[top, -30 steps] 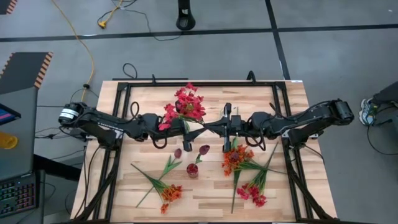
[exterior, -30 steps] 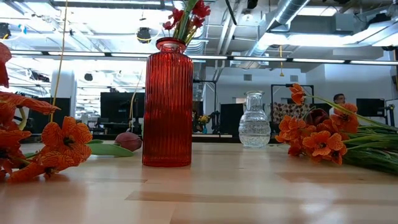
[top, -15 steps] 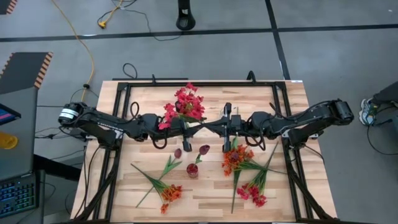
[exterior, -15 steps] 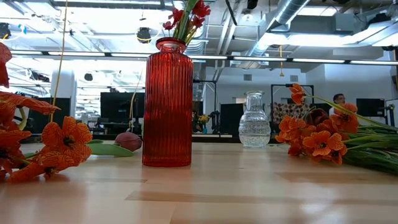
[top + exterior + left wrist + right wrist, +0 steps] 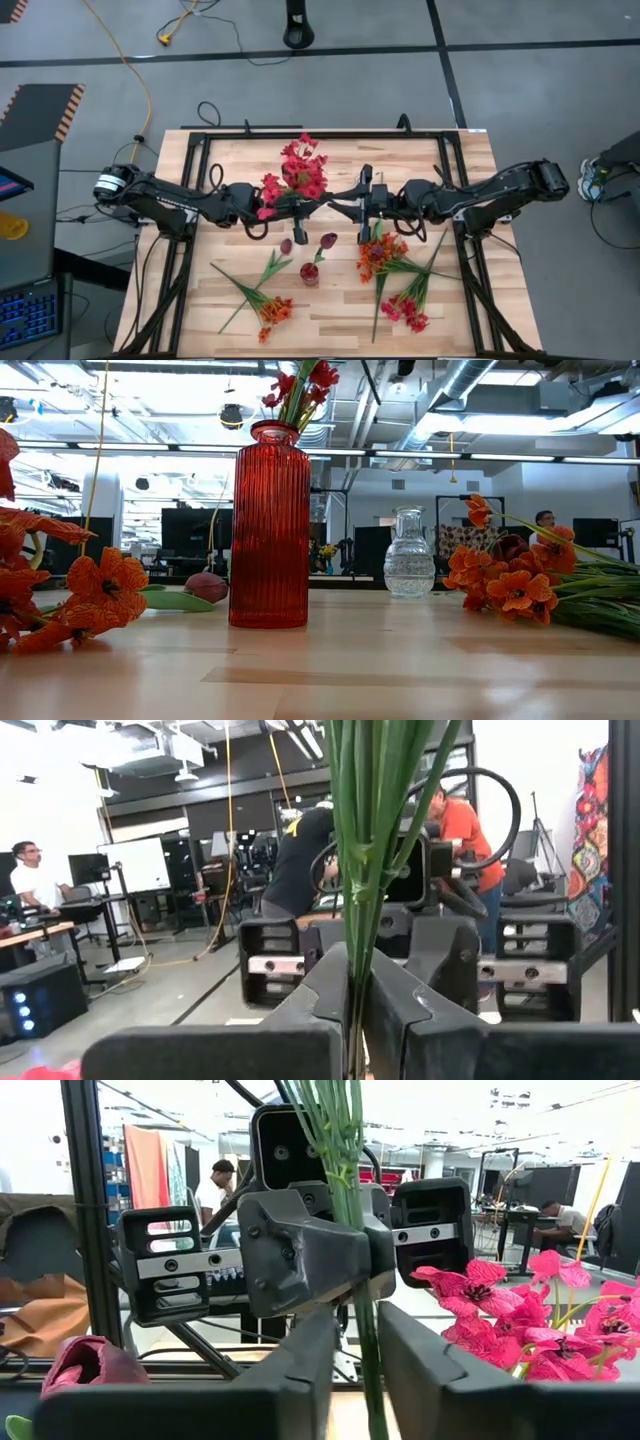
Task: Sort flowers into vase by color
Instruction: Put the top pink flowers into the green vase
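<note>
Flowers: in the high view a pinkish-red bunch [image 5: 297,172] sits between both grippers, at twelve o'clock from the red vase [image 5: 309,274].

Low view: red blooms already top that vase; the clear vase [image 5: 410,554] looks empty.

Wrist views: left gripper [image 5: 358,1010] pinches the stalks; right gripper [image 5: 358,1342] is spread around them.

Orange and maroon stems remain.

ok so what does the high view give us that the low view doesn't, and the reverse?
High only: both arms meeting mid-table, the left gripper shut on the stalks of a pinkish-red bunch, and the right gripper at the same stalks. Also a second pinkish-red bunch lying near the front.
Low only: a clear glass vase seen side-on and a person in the room behind.
Both: the red vase, orange flowers and a maroon bud.
</note>
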Motion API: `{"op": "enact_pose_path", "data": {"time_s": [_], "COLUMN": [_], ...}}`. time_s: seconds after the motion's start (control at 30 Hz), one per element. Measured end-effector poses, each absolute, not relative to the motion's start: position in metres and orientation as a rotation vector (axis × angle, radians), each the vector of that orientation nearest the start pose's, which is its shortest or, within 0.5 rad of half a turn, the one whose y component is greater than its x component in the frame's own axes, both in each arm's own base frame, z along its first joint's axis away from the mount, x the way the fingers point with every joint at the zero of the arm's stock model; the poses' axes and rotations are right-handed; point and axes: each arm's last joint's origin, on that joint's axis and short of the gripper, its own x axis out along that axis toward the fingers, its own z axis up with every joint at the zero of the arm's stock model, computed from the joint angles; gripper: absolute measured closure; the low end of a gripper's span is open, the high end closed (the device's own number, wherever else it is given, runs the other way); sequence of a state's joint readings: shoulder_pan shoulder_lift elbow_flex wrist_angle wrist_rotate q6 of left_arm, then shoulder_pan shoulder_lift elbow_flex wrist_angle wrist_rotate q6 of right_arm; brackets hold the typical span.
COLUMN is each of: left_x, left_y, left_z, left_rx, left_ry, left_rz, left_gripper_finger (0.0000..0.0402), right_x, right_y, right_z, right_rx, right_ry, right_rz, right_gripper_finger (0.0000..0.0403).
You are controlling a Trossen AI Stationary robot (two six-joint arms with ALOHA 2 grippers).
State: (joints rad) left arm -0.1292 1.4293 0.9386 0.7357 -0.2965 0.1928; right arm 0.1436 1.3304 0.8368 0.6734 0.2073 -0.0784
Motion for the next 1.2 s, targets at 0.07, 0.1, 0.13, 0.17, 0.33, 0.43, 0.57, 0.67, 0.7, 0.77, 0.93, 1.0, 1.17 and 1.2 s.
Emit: {"op": "enact_pose_path", "data": {"time_s": [0.07, 0.1, 0.13, 0.17, 0.33, 0.43, 0.57, 0.67, 0.7, 0.77, 0.93, 1.0, 1.17, 1.2], "left_x": [0.313, 0.310, 0.306, 0.302, 0.280, 0.265, 0.242, 0.223, 0.217, 0.206, 0.182, 0.178, 0.174, 0.175], "left_y": [-0.034, -0.035, -0.036, -0.037, -0.041, -0.042, -0.042, -0.040, -0.038, -0.035, -0.025, -0.021, -0.011, -0.009], "left_z": [0.330, 0.332, 0.335, 0.338, 0.350, 0.358, 0.364, 0.365, 0.363, 0.356, 0.329, 0.318, 0.292, 0.288], "left_rx": [0.149, 0.153, 0.155, 0.154, 0.160, 0.168, 0.184, 0.165, 0.154, 0.129, 0.094, 0.081, 0.059, 0.059], "left_ry": [-0.214, -0.206, -0.198, -0.192, -0.140, -0.112, -0.041, -0.014, -0.015, -0.019, -0.047, -0.076, -0.141, -0.143], "left_rz": [0.186, 0.184, 0.178, 0.172, 0.140, 0.122, 0.099, 0.094, 0.106, 0.146, 0.284, 0.320, 0.374, 0.386], "left_gripper_finger": [0.0400, 0.0400, 0.0400, 0.0400, 0.0400, 0.0400, 0.0400, 0.0400, 0.0400, 0.0400, 0.0400, 0.0400, 0.0400, 0.0400], "right_x": [0.292, 0.291, 0.289, 0.287, 0.277, 0.273, 0.270, 0.270, 0.270, 0.271, 0.271, 0.271, 0.271, 0.271], "right_y": [0.036, 0.036, 0.036, 0.036, 0.034, 0.033, 0.033, 0.033, 0.033, 0.033, 0.033, 0.032, 0.029, 0.029], "right_z": [0.315, 0.317, 0.319, 0.321, 0.327, 0.326, 0.323, 0.321, 0.320, 0.319, 0.318, 0.318, 0.318, 0.318], "right_rx": [-0.046, -0.046, -0.046, -0.045, -0.050, -0.057, -0.067, -0.072, -0.073, -0.075, -0.076, -0.076, -0.076, -0.076], "right_ry": [-0.178, -0.180, -0.180, -0.184, -0.157, -0.117, -0.058, -0.030, -0.024, -0.017, -0.005, -0.007, -0.005, -0.005], "right_rz": [-0.070, -0.070, -0.070, -0.071, -0.072, -0.072, -0.069, -0.068, -0.068, -0.067, -0.068, -0.071, -0.083, -0.084], "right_gripper_finger": [0.0260, 0.0248, 0.0236, 0.0226, 0.0191, 0.0185, 0.0184, 0.0184, 0.0184, 0.0184, 0.0184, 0.0184, 0.0184, 0.0184]}}
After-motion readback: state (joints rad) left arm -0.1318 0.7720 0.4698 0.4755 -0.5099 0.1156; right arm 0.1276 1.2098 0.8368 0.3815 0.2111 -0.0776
